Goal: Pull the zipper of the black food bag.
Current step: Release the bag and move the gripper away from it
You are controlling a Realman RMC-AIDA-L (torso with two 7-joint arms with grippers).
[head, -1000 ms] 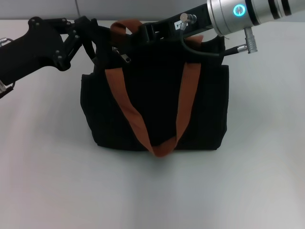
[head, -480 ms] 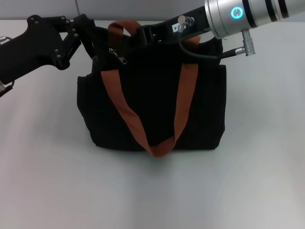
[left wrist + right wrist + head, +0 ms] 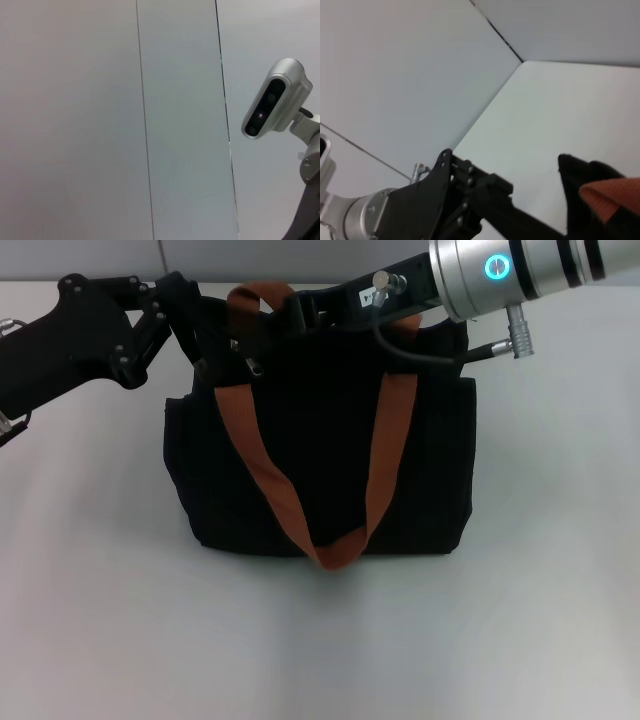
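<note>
Zipper (image 3: 250, 367) tab hanging long-axis down at black food bag (image 3: 320, 470) top-left corner; left gripper closed, right gripper's jaw state unclear.

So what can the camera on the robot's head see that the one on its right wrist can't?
Only the head view shows the whole black food bag standing on the white table, its front orange strap hanging down the front, the small silver zipper near the bag's top left corner, and the right gripper reaching in over the bag's top. Only the right wrist view shows the wall corner behind the table. Both show the left gripper at the bag's top left corner, a bit of the black bag and some orange strap.
</note>
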